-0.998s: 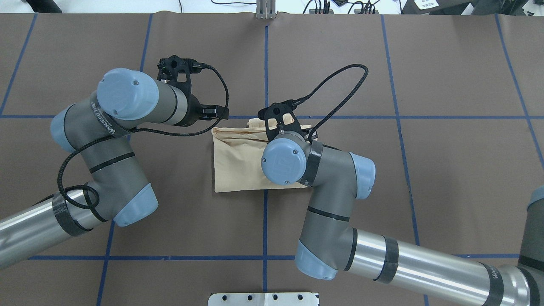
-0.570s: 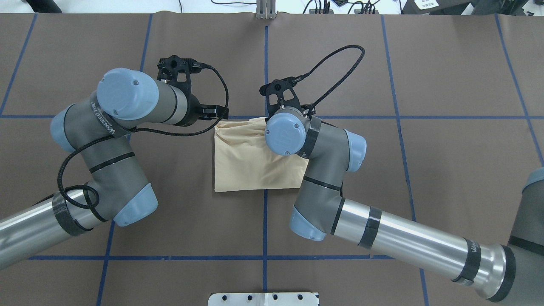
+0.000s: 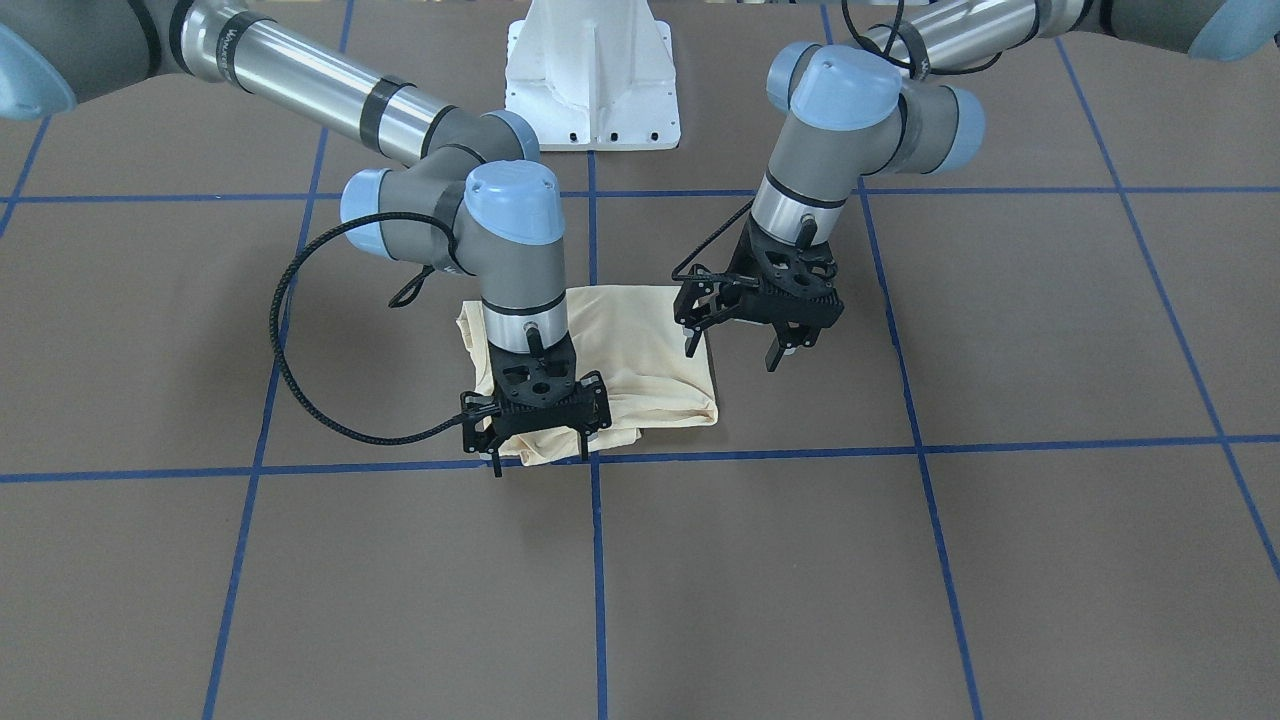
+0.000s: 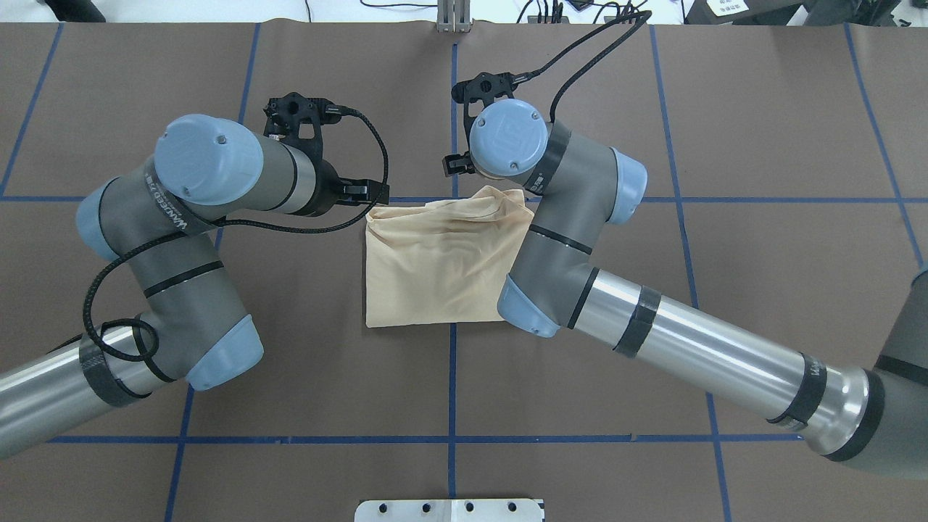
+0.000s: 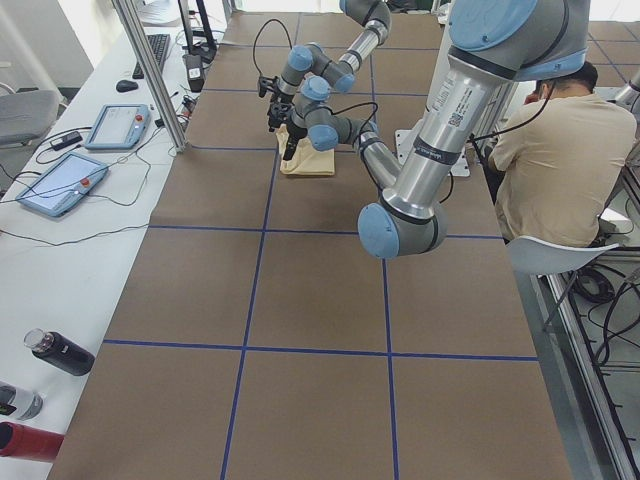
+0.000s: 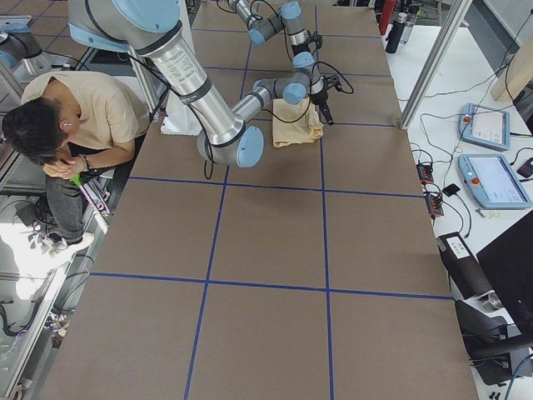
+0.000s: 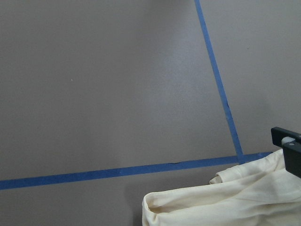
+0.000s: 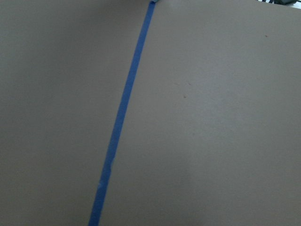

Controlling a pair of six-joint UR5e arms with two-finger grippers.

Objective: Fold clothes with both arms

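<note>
From overhead the right arm [image 4: 565, 217] covers the right edge of the shirt [image 4: 435, 268], and the right gripper [image 3: 540, 452] is mostly buried under its own wrist. Left wrist cam crops the shirt at the bottom. In both side views the grippers are too tiny to read.

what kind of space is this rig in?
Probably a robotics lab workcell: a brown table marked with a blue tape grid, teach pendants on the side bench, and a person seated alongside.
</note>
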